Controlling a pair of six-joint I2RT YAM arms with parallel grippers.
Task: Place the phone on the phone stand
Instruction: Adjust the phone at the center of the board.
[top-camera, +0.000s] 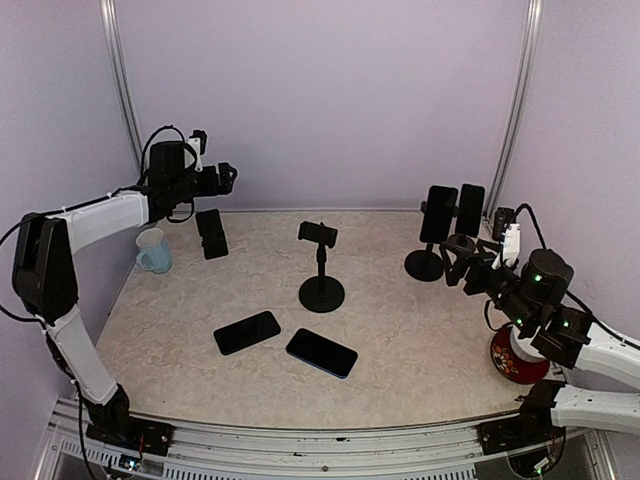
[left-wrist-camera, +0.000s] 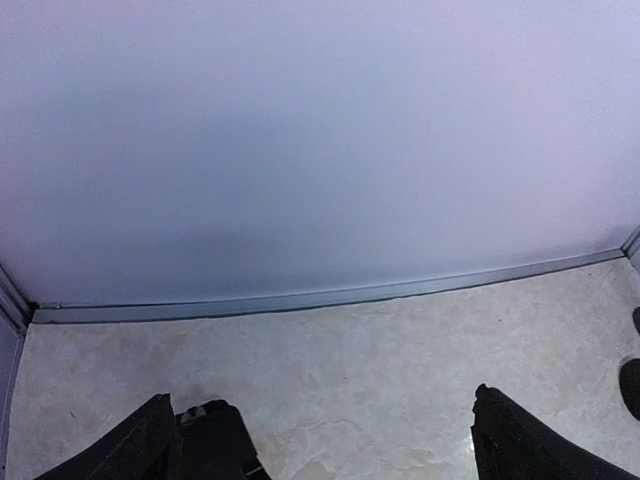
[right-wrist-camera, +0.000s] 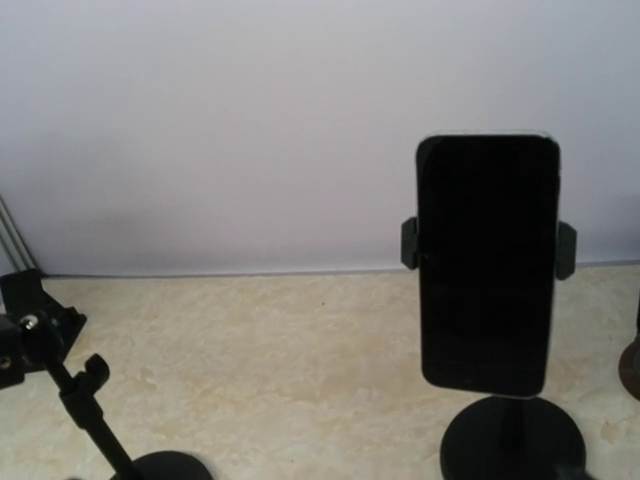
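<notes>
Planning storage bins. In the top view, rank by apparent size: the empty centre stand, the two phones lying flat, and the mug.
1. Empty centre stand, longest span.
2. Left flat phone and right flat phone: alike, unranked.
3. Mug, smallest, though farther back.

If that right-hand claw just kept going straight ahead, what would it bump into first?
Probably the phone clamped upright on its stand, nearly dead ahead of the right gripper. It sits slightly off centre, so a near miss toward the back wall is possible.
</notes>
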